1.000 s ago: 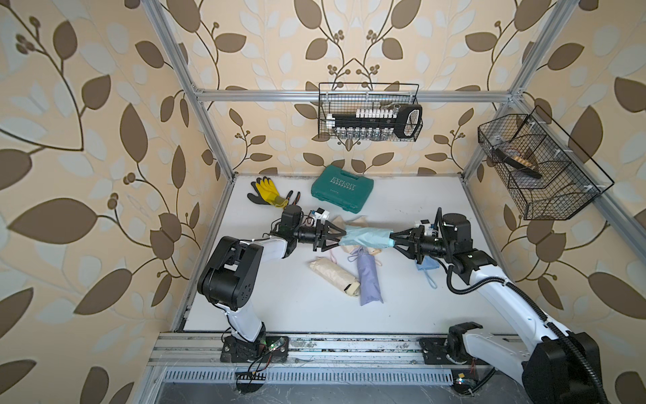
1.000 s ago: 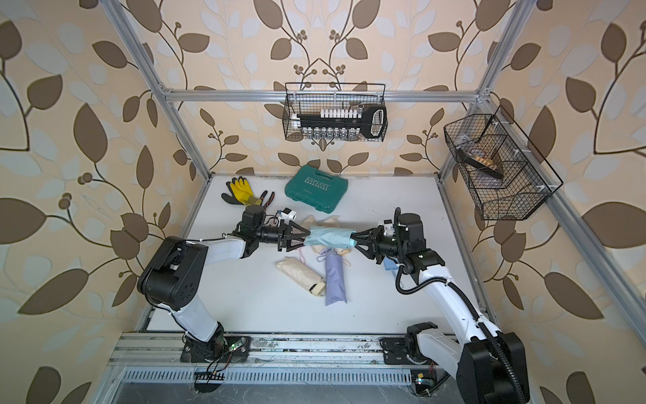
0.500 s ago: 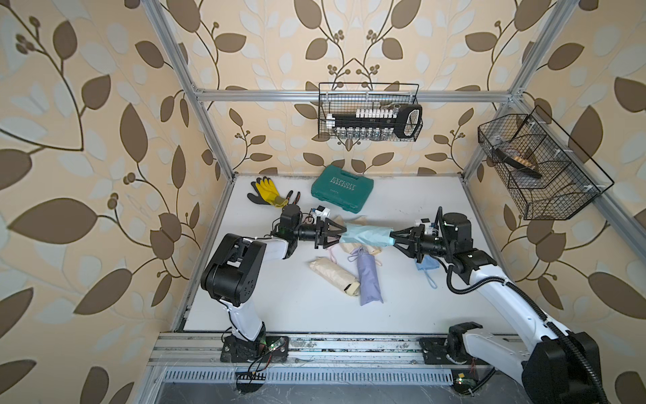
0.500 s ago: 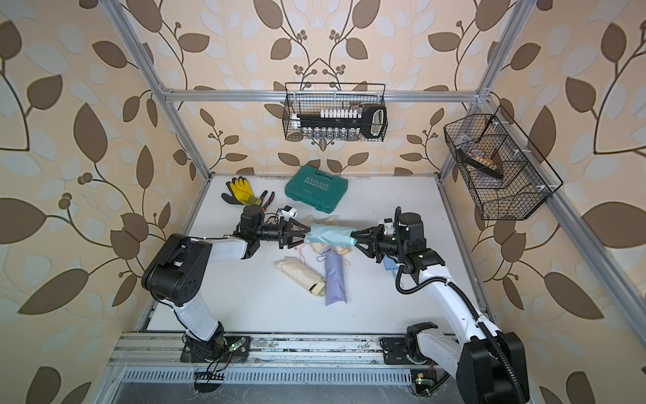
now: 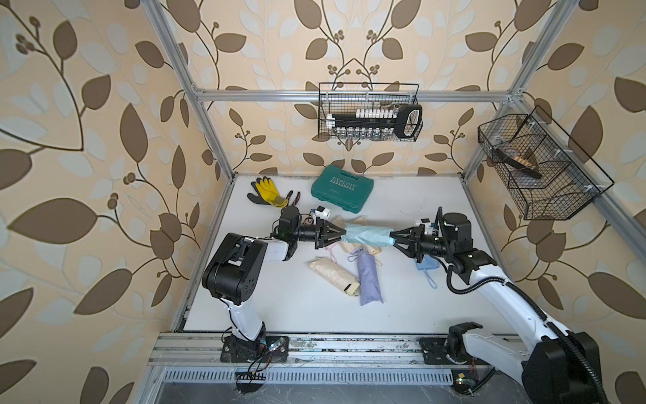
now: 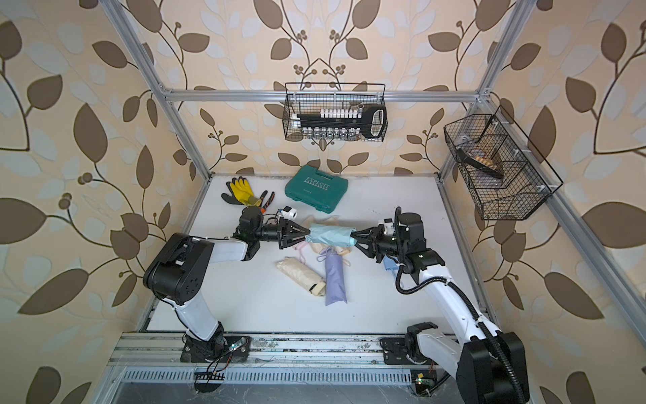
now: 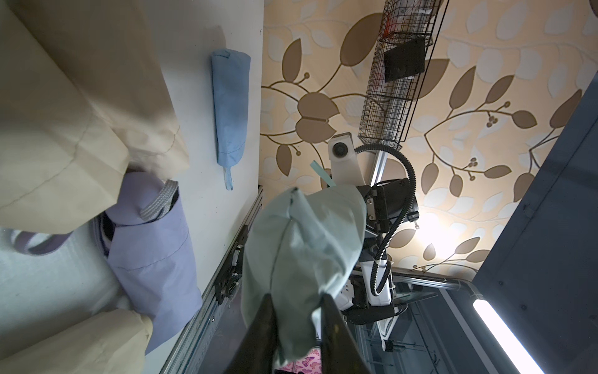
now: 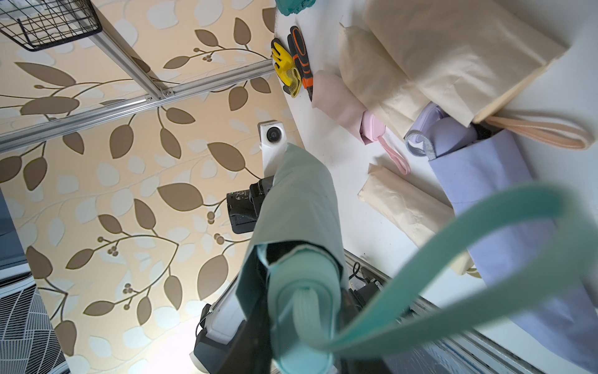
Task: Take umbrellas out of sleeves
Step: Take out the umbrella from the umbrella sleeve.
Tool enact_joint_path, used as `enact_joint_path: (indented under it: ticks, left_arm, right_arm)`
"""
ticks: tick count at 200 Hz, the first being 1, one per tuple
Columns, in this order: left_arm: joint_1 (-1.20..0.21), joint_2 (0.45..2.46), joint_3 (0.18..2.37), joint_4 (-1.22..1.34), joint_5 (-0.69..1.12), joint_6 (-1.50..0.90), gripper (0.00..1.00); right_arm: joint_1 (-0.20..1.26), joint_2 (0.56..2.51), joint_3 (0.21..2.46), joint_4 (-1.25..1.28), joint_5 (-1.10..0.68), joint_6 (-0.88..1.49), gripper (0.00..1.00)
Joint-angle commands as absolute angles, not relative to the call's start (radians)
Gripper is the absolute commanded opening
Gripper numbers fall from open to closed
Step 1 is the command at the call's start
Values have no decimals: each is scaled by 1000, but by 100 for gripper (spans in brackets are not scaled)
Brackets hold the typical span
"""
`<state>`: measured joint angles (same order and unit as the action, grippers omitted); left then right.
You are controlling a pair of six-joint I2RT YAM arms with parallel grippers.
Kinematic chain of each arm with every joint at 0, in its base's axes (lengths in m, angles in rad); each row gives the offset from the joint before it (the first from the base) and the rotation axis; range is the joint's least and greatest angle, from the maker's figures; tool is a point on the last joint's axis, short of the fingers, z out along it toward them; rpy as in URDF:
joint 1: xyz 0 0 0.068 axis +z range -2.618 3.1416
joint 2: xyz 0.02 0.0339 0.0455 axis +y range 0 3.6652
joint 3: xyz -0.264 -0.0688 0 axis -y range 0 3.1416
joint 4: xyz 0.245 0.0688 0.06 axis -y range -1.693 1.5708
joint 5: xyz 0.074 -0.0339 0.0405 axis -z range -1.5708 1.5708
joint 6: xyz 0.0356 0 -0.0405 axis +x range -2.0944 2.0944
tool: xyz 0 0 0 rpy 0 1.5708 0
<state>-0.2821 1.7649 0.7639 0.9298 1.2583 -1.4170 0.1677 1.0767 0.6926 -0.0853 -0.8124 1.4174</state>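
We see the mint sleeve [image 5: 367, 235] held up in the air. It lies sideways over the middle of the desk [image 5: 279, 300], between the two arms. The left jaws are pinched nearly shut on the closed end of the mint sleeve, and the cloth is bunched between them. The right jaws are shut on the handle of the mint umbrella [image 8: 302, 311], which pokes out of the sleeve's open end. The rest of the umbrella is hidden inside the sleeve. Its wrist loop [image 8: 485, 255] hangs free.

Down on the desk lies a lilac sleeve [image 5: 368, 280] with a lilac handle peeking out. A cream bundle [image 5: 330, 273] lies right beside it. A blue sleeve [image 5: 427, 263] lies under the right arm. A green case [image 5: 342, 189] and yellow gloves [image 5: 267, 189] sit at the back.
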Motion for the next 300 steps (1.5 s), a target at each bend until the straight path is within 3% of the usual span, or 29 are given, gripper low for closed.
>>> enact_joint_path:
  ticks: [1, 8, 61, 84, 103, 118, 182, 300]
  left_arm:
    - [-288, 1780, 776, 989, 1294, -1427, 14]
    - [-287, 1780, 780, 987, 1296, -1427, 0]
    - [-257, 1756, 798, 848, 1296, -1321, 0]
    - [-205, 1691, 832, 521, 1281, -1072, 0]
    - [-156, 1637, 903, 109, 1237, -788, 0]
    - [-117, 1619, 941, -33, 1214, -674, 0]
    - [-2, 1615, 913, 27, 1211, -717, 0]
    - [38, 1604, 903, 60, 1212, -762, 0]
  right_arm:
    - [166, 1072, 719, -30, -841, 1425, 0]
    - [166, 1071, 719, -30, -841, 1425, 0]
    - [163, 1068, 726, -63, -845, 1395, 0]
    - [147, 1057, 724, -80, -852, 1386, 0]
    - [121, 1048, 725, -111, -869, 1369, 0]
    - [114, 1047, 730, -128, -878, 1355, 0]
    - [105, 1035, 736, -159, -882, 1335, 0]
    - [95, 1019, 744, -184, -874, 1322, 0]
